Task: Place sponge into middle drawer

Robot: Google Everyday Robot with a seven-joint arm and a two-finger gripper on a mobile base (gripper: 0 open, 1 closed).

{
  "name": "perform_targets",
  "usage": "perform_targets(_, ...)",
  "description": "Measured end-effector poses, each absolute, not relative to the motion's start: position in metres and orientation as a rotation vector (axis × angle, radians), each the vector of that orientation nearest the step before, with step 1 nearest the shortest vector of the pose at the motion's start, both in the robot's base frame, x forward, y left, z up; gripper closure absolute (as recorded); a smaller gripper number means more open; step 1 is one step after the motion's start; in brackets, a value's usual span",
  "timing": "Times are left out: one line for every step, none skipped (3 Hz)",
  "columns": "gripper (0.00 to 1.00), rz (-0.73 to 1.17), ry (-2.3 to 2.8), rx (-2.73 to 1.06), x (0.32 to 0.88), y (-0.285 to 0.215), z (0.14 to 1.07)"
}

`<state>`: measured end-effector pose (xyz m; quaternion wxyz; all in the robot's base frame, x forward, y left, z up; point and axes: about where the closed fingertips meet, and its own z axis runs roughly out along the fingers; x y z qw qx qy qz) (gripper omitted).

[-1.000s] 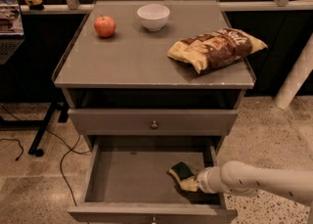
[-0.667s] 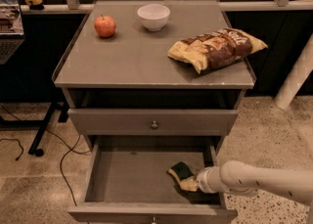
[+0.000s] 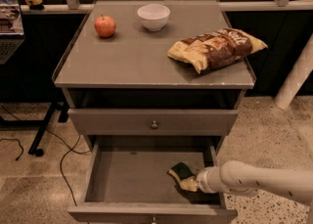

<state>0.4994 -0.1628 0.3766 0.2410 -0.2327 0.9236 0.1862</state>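
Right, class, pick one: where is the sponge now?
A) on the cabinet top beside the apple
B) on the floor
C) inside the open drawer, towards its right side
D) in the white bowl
C: the sponge sits inside the open drawer at its right side, with the tool down in the drawer at it; the apple and bowl are up on the cabinet top.

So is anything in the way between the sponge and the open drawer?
No, nothing I can see. The sponge is already down inside the open drawer, near its right side. The hand reaches in from the right and is right up against it.
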Motion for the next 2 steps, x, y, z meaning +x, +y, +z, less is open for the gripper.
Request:
perform_targets(0.0,0.509,2.527,-0.636,0.4994,-0.1628,0.3766)
perform_targets(0.0,0.509,2.527,-0.636,0.4994,-0.1628,0.3766)
